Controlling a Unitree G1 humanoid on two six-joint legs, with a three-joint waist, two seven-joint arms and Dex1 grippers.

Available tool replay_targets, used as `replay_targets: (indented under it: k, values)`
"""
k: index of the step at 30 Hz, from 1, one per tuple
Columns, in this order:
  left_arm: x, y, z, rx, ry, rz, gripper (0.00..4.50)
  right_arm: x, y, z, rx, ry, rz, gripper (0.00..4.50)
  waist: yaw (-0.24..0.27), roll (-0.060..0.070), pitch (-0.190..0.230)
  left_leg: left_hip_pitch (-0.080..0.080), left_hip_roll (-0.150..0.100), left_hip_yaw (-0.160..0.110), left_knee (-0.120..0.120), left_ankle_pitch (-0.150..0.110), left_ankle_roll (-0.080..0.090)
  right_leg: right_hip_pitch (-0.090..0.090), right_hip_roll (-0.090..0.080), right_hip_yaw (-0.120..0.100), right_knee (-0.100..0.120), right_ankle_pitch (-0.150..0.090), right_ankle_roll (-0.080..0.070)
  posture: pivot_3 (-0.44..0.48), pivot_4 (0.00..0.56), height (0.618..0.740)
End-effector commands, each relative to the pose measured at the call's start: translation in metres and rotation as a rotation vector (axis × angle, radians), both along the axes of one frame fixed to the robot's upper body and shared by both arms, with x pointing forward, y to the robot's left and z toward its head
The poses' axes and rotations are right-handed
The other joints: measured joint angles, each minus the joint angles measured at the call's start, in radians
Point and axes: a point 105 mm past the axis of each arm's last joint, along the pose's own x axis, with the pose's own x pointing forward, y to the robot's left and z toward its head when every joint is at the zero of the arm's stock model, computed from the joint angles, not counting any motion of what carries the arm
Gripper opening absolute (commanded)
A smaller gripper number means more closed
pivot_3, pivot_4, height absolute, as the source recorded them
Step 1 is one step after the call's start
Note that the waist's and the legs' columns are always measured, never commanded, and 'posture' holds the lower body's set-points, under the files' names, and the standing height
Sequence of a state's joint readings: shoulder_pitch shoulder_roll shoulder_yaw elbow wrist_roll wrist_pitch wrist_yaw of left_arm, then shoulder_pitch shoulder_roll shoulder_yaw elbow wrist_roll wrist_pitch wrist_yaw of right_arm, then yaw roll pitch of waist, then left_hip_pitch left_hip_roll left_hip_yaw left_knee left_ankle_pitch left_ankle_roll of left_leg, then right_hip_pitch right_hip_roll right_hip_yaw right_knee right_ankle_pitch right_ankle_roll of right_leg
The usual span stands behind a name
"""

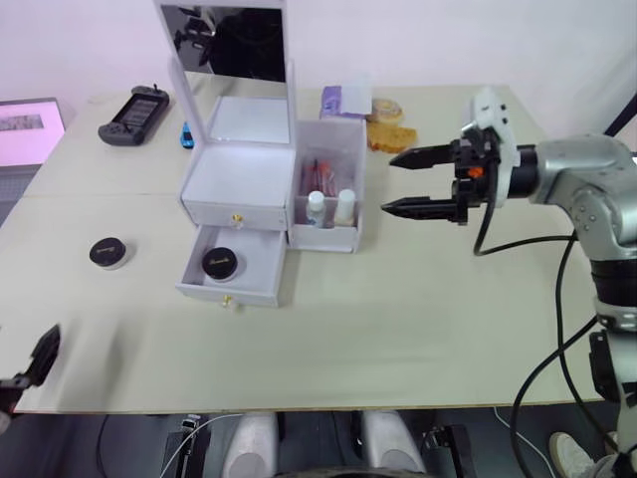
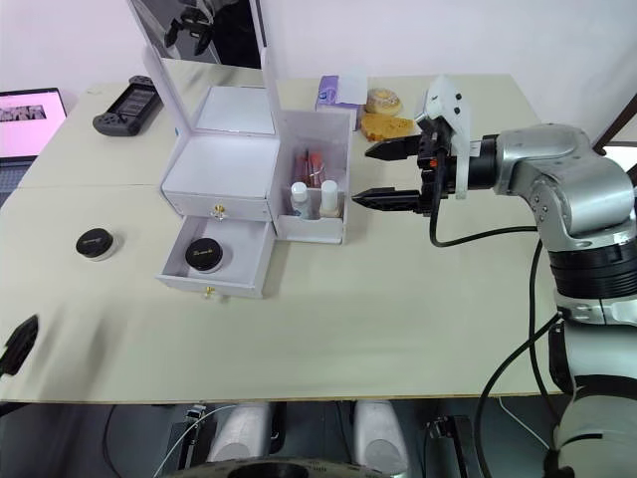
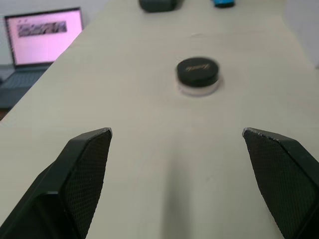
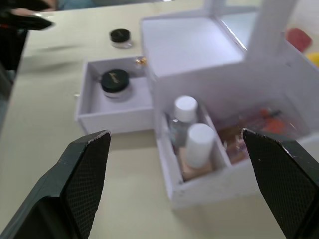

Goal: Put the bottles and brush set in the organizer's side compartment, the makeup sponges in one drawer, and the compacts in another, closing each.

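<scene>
The organizer (image 1: 249,199) sits just left of the right gripper (image 1: 416,182), whose fingers are spread wide and empty. Its lower drawer (image 1: 237,269) hangs open with one compact (image 1: 220,263) inside. Both bottles (image 1: 329,207) stand in the side compartment (image 1: 328,189). The left gripper (image 3: 177,137), also spread, faces the other compact (image 3: 198,75) ahead.

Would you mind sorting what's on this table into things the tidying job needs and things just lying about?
Job:
white plastic organizer with mirror lid
two white-capped clear bottles in its side compartment
pink-handled brush set behind them
black-lidded round compact in the open lower drawer
second compact on the table

Lying about:
black handheld console
purple tissue pack
laptop
</scene>
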State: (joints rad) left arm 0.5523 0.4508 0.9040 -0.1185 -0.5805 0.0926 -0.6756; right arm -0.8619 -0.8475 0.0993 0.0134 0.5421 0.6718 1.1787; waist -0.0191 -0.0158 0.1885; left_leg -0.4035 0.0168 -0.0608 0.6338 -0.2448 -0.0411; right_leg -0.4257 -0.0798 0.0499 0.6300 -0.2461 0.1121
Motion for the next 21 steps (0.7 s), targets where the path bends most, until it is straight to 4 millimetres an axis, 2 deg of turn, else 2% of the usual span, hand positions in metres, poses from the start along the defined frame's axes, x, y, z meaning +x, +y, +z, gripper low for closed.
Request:
replay_targets:
  k: [1, 10, 14, 17, 21]
  values:
    - [-0.010, 0.010, 0.011, 0.054, -0.016, 0.001, 4.42, -0.003, 0.002, 0.009, 0.016, -0.039, 0.014, 4.50, 0.000, 0.000, 0.000, 0.000, 0.000, 0.000, 0.000, 0.000, 0.000, 0.000, 0.000, 0.000, 0.000, 0.000, 0.000, 0.000, 0.150, 0.740]
    - [-0.015, 0.013, -0.002, 0.032, 0.002, -0.018, 4.42, -0.007, -0.008, 0.004, 0.016, -0.027, 0.013, 4.50, -0.001, 0.000, 0.000, 0.000, 0.000, 0.000, 0.000, 0.000, 0.000, 0.000, 0.000, 0.000, 0.000, 0.000, 0.000, 0.000, 0.150, 0.740]
    - [-0.007, 0.011, 0.000, 0.035, -0.015, -0.036, 4.42, -0.008, -0.009, 0.003, 0.019, -0.029, 0.013, 4.50, -0.002, 0.000, 0.000, 0.000, 0.000, 0.000, 0.000, 0.000, 0.000, 0.000, 0.000, 0.000, 0.000, 0.000, 0.000, 0.000, 0.150, 0.740]
    - [0.009, 0.011, 0.009, 0.012, -0.046, -0.042, 4.42, -0.011, -0.007, 0.004, 0.025, -0.034, 0.027, 4.50, 0.000, -0.001, 0.000, 0.000, 0.000, 0.000, 0.000, 0.000, 0.000, 0.000, 0.000, 0.000, 0.000, 0.000, 0.000, 0.000, 0.150, 0.740]
    - [0.040, 0.005, 0.025, 0.000, -0.076, -0.079, 4.42, -0.018, 0.001, 0.008, 0.042, -0.030, 0.059, 4.50, 0.002, -0.001, 0.000, 0.000, 0.000, 0.000, 0.000, 0.000, 0.000, 0.000, 0.000, 0.000, 0.001, 0.000, 0.000, 0.000, 0.150, 0.740]
